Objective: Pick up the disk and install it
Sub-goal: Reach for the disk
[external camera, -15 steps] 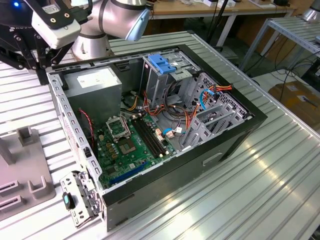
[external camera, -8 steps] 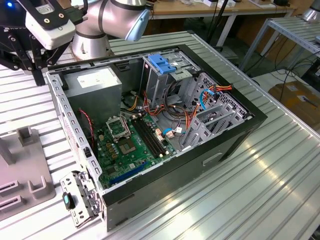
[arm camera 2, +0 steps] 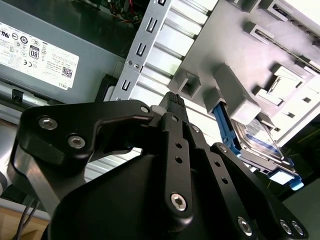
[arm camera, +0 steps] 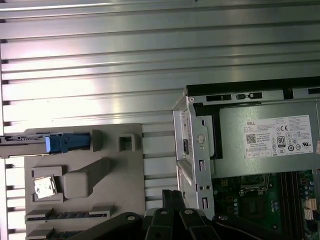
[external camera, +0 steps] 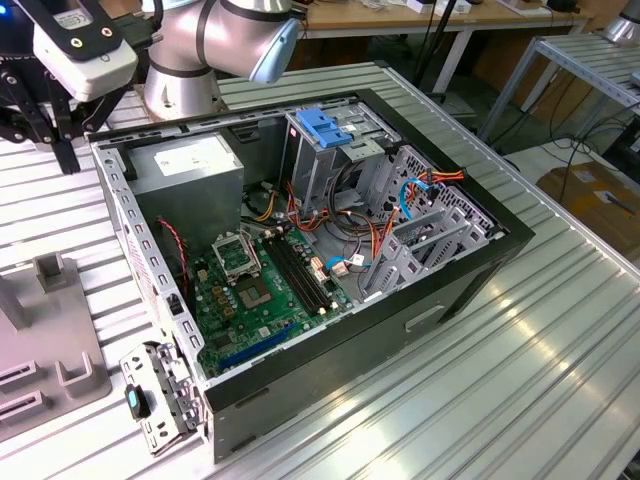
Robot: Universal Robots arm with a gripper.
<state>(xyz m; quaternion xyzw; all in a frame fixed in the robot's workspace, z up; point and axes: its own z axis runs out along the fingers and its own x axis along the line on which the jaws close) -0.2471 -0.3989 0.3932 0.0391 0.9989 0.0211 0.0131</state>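
The disk stands on edge in a slot of the grey fixture, its silver body framed by a blue carrier. In the first wrist view the disk is edge-on at the fixture's far side, with a blue end tab showing. My gripper is shut with nothing in it, its black fingers pressed together. It hangs above the strip of table between the fixture and the computer case, apart from the disk. In the exterior view the gripper is at the upper left, beside the case's corner.
The open computer case lies on the ribbed aluminium table, with a grey power supply, a motherboard and cables inside. A ridged blue latch piece tops the drive cage. The grey fixture is at the exterior view's left.
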